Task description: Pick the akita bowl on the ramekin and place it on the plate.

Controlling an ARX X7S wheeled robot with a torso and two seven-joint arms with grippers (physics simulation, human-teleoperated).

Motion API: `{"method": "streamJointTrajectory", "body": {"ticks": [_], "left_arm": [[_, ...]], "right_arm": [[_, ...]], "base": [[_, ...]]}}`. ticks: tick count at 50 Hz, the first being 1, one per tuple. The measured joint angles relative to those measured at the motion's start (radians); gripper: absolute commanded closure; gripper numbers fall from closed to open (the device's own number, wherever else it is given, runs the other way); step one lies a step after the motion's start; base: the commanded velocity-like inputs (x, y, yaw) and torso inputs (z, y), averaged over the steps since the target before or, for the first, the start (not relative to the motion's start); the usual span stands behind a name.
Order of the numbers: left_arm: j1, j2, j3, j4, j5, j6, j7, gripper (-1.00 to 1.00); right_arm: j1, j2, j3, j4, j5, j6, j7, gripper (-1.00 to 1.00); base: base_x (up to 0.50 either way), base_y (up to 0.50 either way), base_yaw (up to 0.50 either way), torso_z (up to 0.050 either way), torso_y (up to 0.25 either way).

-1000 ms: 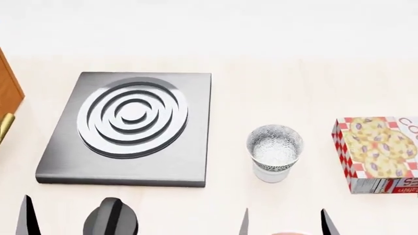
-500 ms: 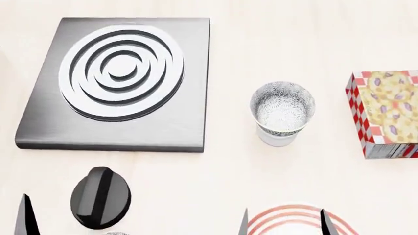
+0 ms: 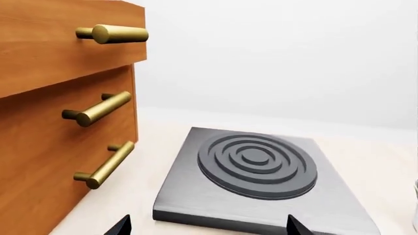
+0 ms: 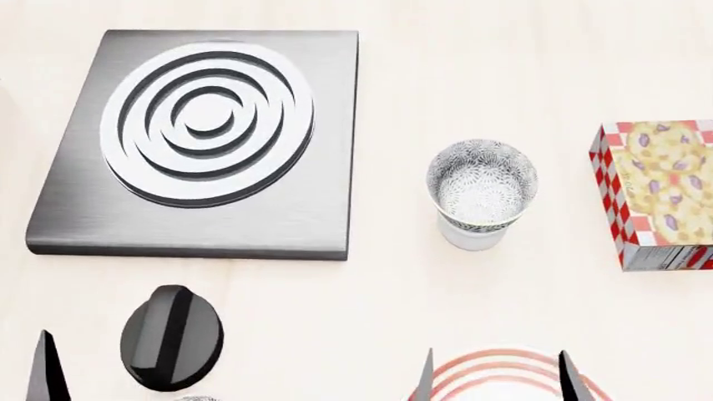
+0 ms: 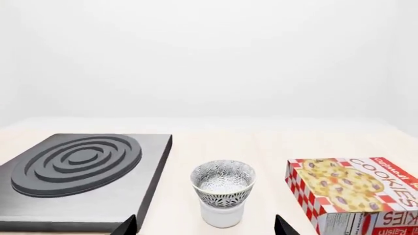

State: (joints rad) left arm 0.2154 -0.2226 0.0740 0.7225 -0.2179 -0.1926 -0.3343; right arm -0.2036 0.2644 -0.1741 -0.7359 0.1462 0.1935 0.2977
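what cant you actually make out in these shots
- Plate: head view, mostly cut off by the bottom edge; only its red rings show.
- Ramekin: the akita bowl sitting in it hides its top and inside.
- Cookie box: cropped by the right edge.
- Grippers: only the fingertips show, left, right.

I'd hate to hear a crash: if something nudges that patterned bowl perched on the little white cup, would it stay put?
Probably not very well. The patterned bowl sits on a white cup narrower than itself, so a sideways push could likely tip or slide it off. Both look glossy and hard, so they may be slippery and breakable. It seems rigid, so lifting straight up looks safest.
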Motion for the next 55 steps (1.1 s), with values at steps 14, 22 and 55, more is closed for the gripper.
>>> {"method": "streamJointTrajectory", "body": {"ticks": [14,22,55], "left_arm": [[-0.019,-0.005,0.012,-0.028,-0.011,-0.013,-0.004,-1.0],[-0.025,-0.009,0.019,-0.033,-0.017,-0.018,-0.011,-1.0],[-0.035,-0.031,0.049,-0.059,-0.03,-0.004,-0.037,-1.0]], "right_arm": [[0.337,0.252,-0.036,-0.147,0.073,0.426,-0.181,-1.0],[0.618,0.404,-0.19,-0.137,0.065,0.669,-0.324,-1.0],[1.325,0.608,-0.88,0.269,-0.251,0.796,-0.751,-1.0]], "base": [[0.0,0.0,0.0,0.0,0.0],[0.0,0.0,0.0,0.0,0.0],[0.0,0.0,0.0,0.0,0.0]]}}
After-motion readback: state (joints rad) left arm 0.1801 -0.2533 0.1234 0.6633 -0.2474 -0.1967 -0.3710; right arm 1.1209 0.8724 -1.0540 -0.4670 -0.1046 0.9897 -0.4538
